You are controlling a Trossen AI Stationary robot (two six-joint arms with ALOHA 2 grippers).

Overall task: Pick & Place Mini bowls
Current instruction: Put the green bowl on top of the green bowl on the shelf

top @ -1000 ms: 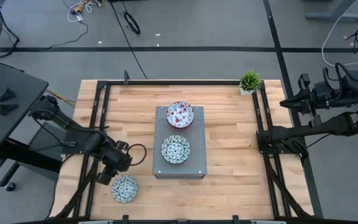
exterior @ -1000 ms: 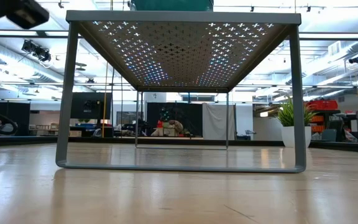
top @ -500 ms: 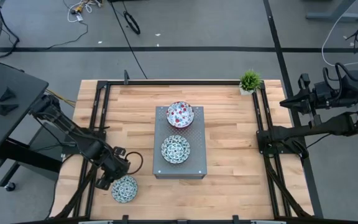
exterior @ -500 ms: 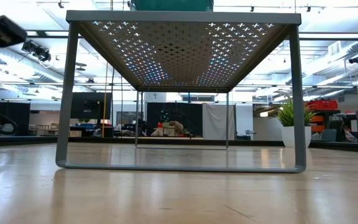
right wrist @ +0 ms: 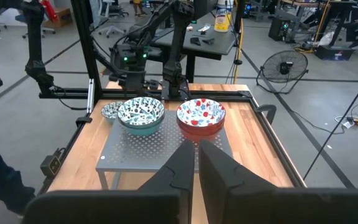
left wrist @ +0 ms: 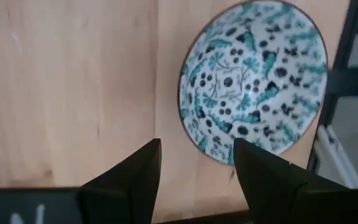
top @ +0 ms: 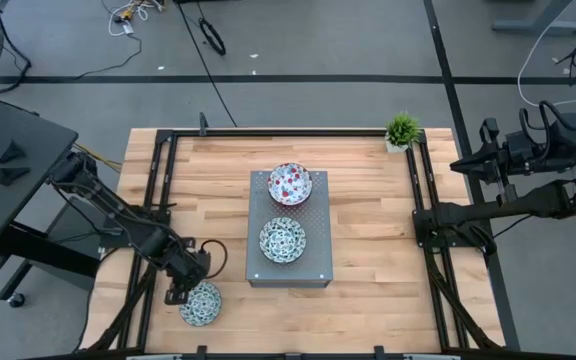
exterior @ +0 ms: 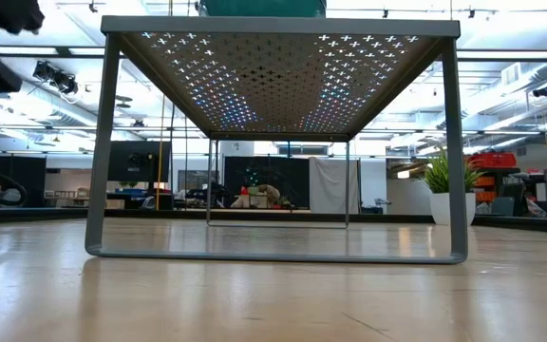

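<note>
A pale butcher-block table (top: pixel 368 250) carries everything here, with an open workshop of desks and stands visible beyond it in the right wrist view.

Nearest the front edge, at the left corner, a blue-green mini bowl (top: pixel 200 303) sits on the bare wood, and the left gripper (top: pixel 180 288) hangs just over its rim. Through that arm's own camera the fingers (left wrist: pixel 132 177) are about half open with nothing between them, the bowl's edge (left wrist: pixel 253 81) lying just ahead of the gap.

Farther in, the grey perforated stand (top: pixel 313 255) holds a second blue-green bowl (top: pixel 282 239), and behind it a red-speckled bowl (top: pixel 290 184) at the stand's far end. A small potted plant (top: pixel 402 130) marks the far right corner.

The right gripper (right wrist: pixel 197 163) waits off the table's right side, fingers drawn nearly together and empty.

These bowls look like glazed ceramic: rigid, smooth, likely slippery and prone to chipping (a drop onto metal would not be kind). The sensible hold is probably across the rim, one finger inside the wall and one outside, squeezed gently, then lifted level.
</note>
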